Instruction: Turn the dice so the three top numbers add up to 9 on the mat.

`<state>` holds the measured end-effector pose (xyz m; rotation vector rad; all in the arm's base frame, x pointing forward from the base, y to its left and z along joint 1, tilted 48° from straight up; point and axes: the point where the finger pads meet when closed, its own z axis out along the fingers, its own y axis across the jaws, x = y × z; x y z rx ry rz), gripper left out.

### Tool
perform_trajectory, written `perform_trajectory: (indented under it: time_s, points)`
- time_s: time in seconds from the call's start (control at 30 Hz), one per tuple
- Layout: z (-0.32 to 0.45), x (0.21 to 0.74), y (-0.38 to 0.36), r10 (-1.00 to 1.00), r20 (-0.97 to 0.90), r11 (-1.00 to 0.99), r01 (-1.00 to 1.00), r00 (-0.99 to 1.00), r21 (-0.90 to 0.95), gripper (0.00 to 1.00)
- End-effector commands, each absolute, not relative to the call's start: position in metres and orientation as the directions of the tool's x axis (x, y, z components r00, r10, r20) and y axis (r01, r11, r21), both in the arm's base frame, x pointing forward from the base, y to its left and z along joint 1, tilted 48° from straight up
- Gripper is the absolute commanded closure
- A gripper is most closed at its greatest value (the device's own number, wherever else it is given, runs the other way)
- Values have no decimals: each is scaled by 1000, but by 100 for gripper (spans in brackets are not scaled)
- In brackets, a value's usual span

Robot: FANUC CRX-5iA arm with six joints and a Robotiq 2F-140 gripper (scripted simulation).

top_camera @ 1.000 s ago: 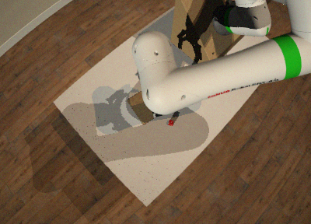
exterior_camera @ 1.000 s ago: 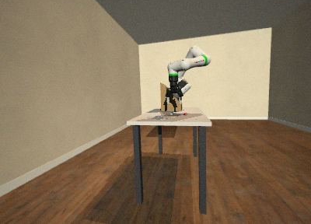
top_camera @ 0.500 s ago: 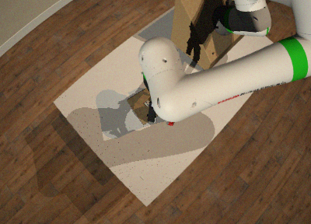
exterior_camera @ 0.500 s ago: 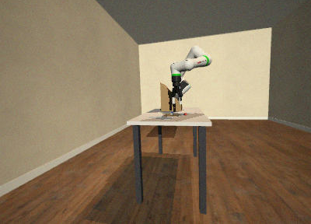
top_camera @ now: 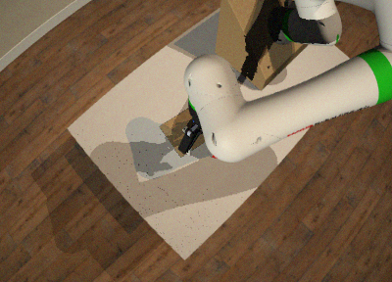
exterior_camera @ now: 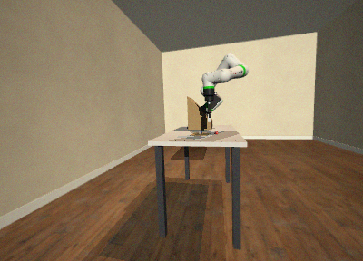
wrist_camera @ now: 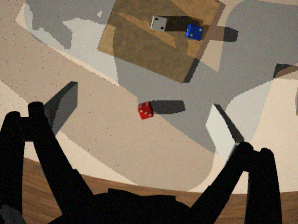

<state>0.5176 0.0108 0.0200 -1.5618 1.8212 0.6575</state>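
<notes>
Fingers wide, holding nothing; red die (wrist_camera: 145,111) at frame centre lies off the brown mat (wrist_camera: 133,36), so centre over it, then descend squarely.

Top view. White arm (top_camera: 274,116) with green bands enters from the right and crosses the pale desk (top_camera: 118,120), its rounded joint over the desk centre. Below the joint, part of the black end effector (top_camera: 190,137) shows; finger spacing not readable from here. A corner of the brown mat (top_camera: 172,131) shows beside it, the rest hidden by the arm. Only a sliver of the red die visible. Tall brown box (top_camera: 245,32) stands at the desk's far end. Wooden floor (top_camera: 73,233) surrounds the desk.
</notes>
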Motion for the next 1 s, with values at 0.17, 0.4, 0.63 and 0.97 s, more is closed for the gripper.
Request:
perform_trajectory:
  time_s: [0.17,0.4,0.63,0.97]
  points:
    - [30,519,22,-597,-716,346,-921,-362,177,0]
    - [38,519,32,-493,-652,481,-805,-576,347,0]
    - [47,519,42,-349,-538,593,-626,-767,507,0]
    - [56,519,53,-191,-397,660,-417,-898,625,0]
